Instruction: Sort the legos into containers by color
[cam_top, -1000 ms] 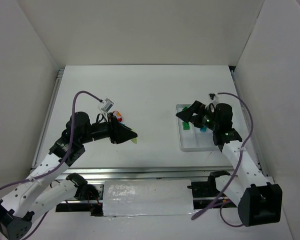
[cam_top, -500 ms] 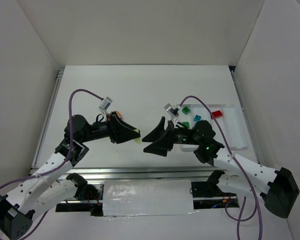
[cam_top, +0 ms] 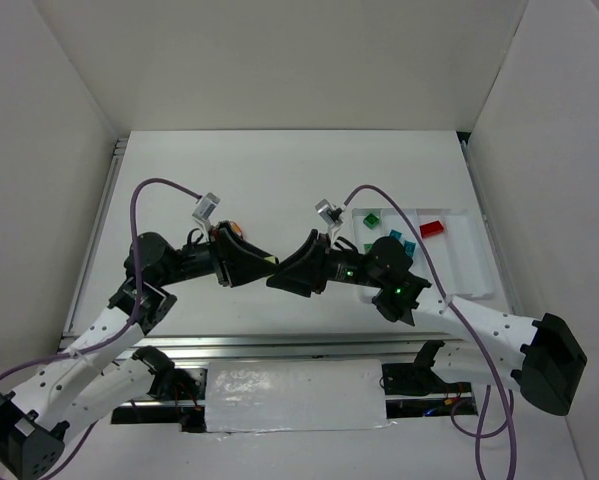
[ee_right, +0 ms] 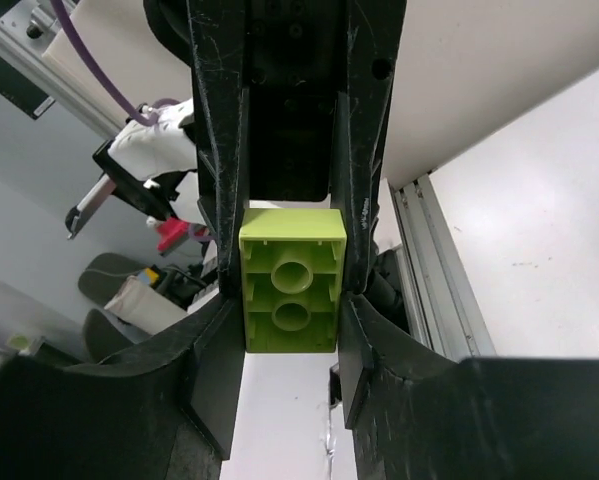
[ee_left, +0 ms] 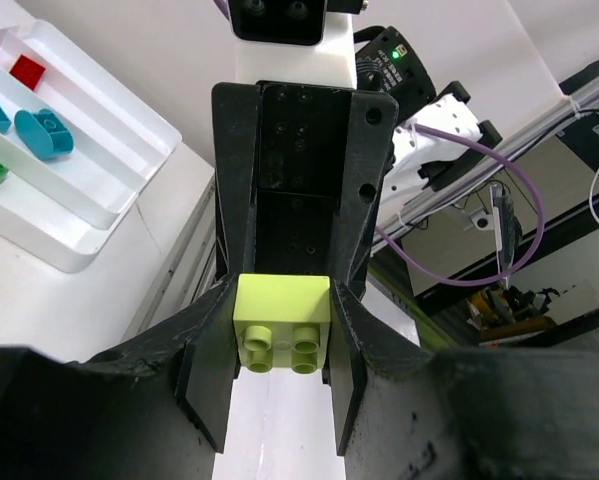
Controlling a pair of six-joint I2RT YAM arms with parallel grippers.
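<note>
Left pincer [ee_left: 281,338] and right pincer [ee_right: 291,340] both clamp the pale green lego [ee_left: 281,312]; open left fully before right withdraws.

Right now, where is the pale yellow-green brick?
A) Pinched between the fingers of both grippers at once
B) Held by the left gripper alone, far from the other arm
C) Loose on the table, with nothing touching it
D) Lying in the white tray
A: the left gripper and right gripper meet tip to tip, and each wrist view shows the yellow-green brick clamped between that gripper's own fingers.
</note>
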